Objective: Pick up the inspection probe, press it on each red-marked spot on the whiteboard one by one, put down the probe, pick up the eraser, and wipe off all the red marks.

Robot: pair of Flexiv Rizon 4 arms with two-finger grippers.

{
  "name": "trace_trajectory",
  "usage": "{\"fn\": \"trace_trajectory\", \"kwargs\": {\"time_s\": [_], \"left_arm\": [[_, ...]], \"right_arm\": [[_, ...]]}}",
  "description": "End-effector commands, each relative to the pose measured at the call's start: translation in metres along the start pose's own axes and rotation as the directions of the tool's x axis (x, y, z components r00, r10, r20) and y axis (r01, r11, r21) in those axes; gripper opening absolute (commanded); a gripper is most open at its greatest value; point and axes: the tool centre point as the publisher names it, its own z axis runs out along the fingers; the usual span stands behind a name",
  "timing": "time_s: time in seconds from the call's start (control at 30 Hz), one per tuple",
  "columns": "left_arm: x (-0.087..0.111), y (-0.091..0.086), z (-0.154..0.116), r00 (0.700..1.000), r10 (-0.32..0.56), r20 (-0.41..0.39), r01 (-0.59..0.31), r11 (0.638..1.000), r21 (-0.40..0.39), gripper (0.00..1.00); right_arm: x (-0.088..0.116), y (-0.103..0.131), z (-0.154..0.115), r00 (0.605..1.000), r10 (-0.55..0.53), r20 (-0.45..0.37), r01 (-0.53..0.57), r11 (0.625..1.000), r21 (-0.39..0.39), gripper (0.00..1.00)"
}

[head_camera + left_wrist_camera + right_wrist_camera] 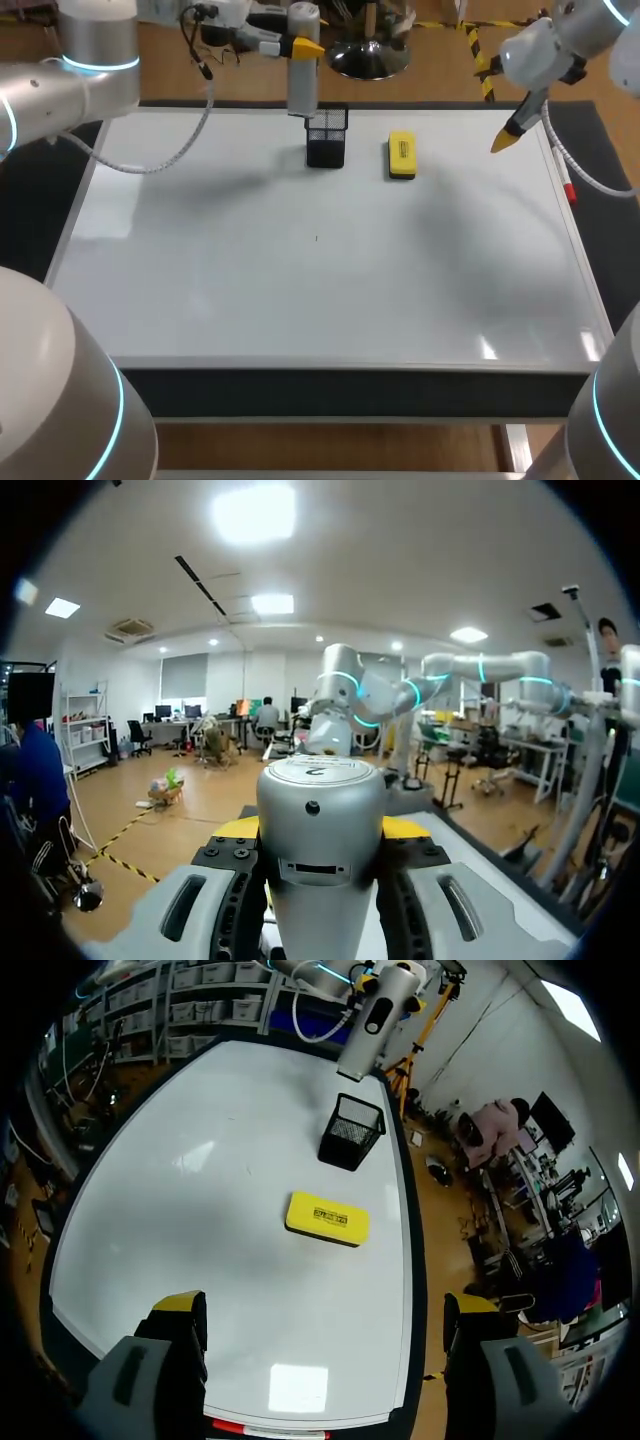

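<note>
The inspection probe, a grey cylinder, hangs upright just above the black mesh cup at the whiteboard's far edge. My left gripper is shut on its upper part. In the left wrist view the probe fills the gap between the fingers of that gripper. The yellow eraser lies flat to the right of the cup. My right gripper hovers open and empty above the board's far right. From its wrist view, the eraser, cup and probe lie ahead of its spread fingers.
A red marker pen rests along the board's right edge, and shows under my right gripper in the right wrist view. A tiny dark speck sits mid-board. The white surface carries nothing else.
</note>
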Motion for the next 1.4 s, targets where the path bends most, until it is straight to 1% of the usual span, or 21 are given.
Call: {"fn": "trace_trajectory", "kwargs": {"time_s": [0.03,0.23,0.57,0.7,0.97,1.2,1.4], "left_arm": [[-0.013,0.004,0.008,0.999,-0.003,-0.042,0.004,1.000,0.019,0.00],[-0.021,0.008,0.016,0.999,-0.004,-0.054,0.006,0.999,0.039,0.00],[-0.028,0.016,0.029,0.999,-0.034,-0.006,0.034,0.997,0.067,0.00],[-0.029,0.017,0.033,1.000,-0.026,0.016,0.025,0.998,0.060,0.00],[-0.031,0.026,0.035,0.998,-0.035,0.044,0.032,0.997,0.067,0.00],[-0.034,0.033,0.037,0.998,-0.026,0.062,0.022,0.998,0.063,0.00],[-0.036,0.036,0.037,0.998,-0.014,0.069,0.010,0.998,0.061,0.00]], "right_arm": [[0.000,0.000,-0.001,1.000,-0.001,-0.003,0.001,1.000,0.003,1.00],[0.000,0.000,-0.001,1.000,-0.001,-0.003,0.001,1.000,0.003,1.00],[0.000,0.000,-0.001,1.000,-0.001,-0.003,0.001,1.000,0.003,1.00],[0.000,0.000,-0.001,1.000,-0.001,-0.003,0.001,1.000,0.003,1.00],[0.000,0.000,-0.001,1.000,-0.001,-0.003,0.001,1.000,0.003,1.00],[0.000,0.000,-0.001,1.000,-0.001,-0.003,0.001,1.000,0.003,1.00],[0.000,0.000,-0.001,1.000,-0.001,-0.003,0.001,1.000,0.003,1.00]]}}
